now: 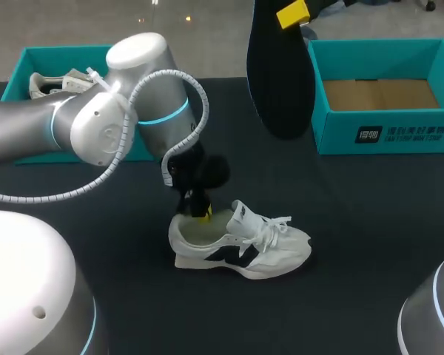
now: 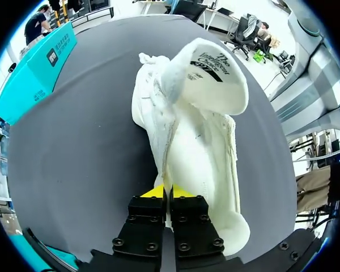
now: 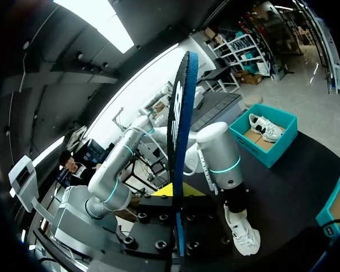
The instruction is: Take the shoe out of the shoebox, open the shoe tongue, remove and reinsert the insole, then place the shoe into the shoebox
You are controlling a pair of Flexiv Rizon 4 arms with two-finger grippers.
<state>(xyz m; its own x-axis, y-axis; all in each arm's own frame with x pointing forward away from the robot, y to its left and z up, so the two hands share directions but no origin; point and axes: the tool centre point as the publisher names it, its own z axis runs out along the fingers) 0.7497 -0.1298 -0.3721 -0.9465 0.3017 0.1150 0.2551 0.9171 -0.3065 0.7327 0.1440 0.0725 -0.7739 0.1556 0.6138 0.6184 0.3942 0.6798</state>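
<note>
Down at the middle of the dark tabletop (image 1: 355, 222) sits the white shoe (image 1: 237, 244) with its navy side mark, on its sole, toe towards my right. My left arm (image 1: 96, 118) sweeps in from the left and drops its end effector (image 1: 201, 212) right onto the far side rim of the shoe's opening. The left wrist view has the close-up: the left end effector (image 2: 167, 191) is pinched tight on the far side rim of the shoe (image 2: 187, 147), both yellow tips squeezing that thin side wall between them. Ahead of the fingers the shoe's mouth gapes wide, and the tongue (image 2: 209, 73) is folded up and forward so its printed underside shows.

Up high, the right end effector (image 1: 292, 13) has the insole (image 1: 281, 74) clamped, a long black shape hanging upright well above the tabletop. From the right wrist view the insole (image 3: 178, 113) stands edge-on between the fingers, one face blue, with the right end effector (image 3: 178, 190) gripping it from both sides. Far below in that view are the shoe (image 3: 243, 229) and my left arm over it.

At the far right of the tabletop is a teal shoebox (image 1: 333, 137), showing only its cardboard floor. At the far left, partly behind my left arm, a second teal shoebox (image 1: 18, 70) has another white shoe (image 1: 52, 81) lying inside.
</note>
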